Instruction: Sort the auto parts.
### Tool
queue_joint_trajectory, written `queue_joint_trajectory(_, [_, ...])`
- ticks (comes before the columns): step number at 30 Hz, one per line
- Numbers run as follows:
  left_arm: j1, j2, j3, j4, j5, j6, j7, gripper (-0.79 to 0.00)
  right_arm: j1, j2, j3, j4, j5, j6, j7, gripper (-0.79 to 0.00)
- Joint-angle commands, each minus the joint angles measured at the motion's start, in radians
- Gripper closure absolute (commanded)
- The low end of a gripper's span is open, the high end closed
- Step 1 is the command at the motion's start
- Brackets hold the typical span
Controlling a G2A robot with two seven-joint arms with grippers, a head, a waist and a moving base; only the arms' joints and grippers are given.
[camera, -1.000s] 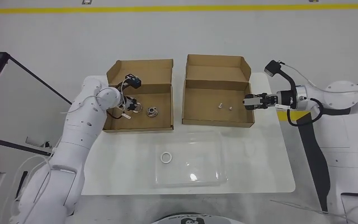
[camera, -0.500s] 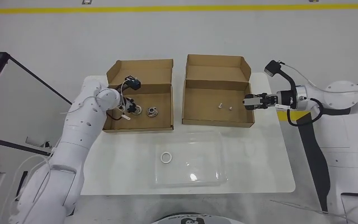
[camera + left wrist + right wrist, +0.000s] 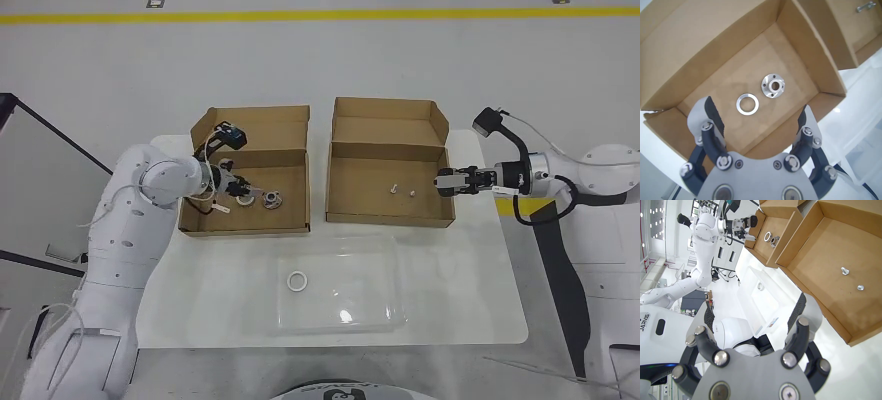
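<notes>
The left gripper (image 3: 756,110) is hovering over the left box (image 3: 696,62), roughly over its middle. Its fingers (image 3: 712,113) are standing wide apart and holding nothing. Inside the left box a flat washer (image 3: 747,104) is lying on the floor. A flanged hub (image 3: 773,86) is sitting just beside it without touching, on the side toward the right box. The right box is standing just beside the left box with a narrow gap between them. A bolt (image 3: 845,271) and a screw (image 3: 860,287) are lying apart on its floor. The right gripper (image 3: 443,183) is hanging at the right box's wall farthest from the left box, its fingers (image 3: 796,311) spread apart and empty. A clear tray (image 3: 385,300) is sitting on the table (image 3: 470,290) near the left box, on the robot's side of it. A white ring (image 3: 296,281) is lying in the tray.
</notes>
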Motion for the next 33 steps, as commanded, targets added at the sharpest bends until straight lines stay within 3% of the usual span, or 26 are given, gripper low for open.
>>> queue_joint_trajectory(1, [0.035, 0.009, -0.017, -0.096, -0.067, -0.015, -0.065, -0.785, 0.000, 0.000, 0.000, 0.000, 0.000, 0.000, 0.000, -0.785])
queue_joint_trajectory(9, [0.146, 0.053, -0.027, -0.365, -0.279, 0.080, -0.180, -0.785, 0.000, 0.000, 0.000, 0.000, 0.000, 0.000, 0.000, -0.785])
queue_joint_trajectory(14, [0.197, 0.079, -0.045, -0.473, -0.387, 0.099, -0.199, -0.785, 0.000, 0.000, 0.000, 0.000, 0.000, 0.000, 0.000, -0.785])
queue_joint_trajectory(33, [0.211, 0.081, -0.050, -0.487, -0.439, 0.106, -0.202, -0.785, 0.000, 0.000, 0.000, 0.000, 0.000, 0.000, 0.000, -0.785])
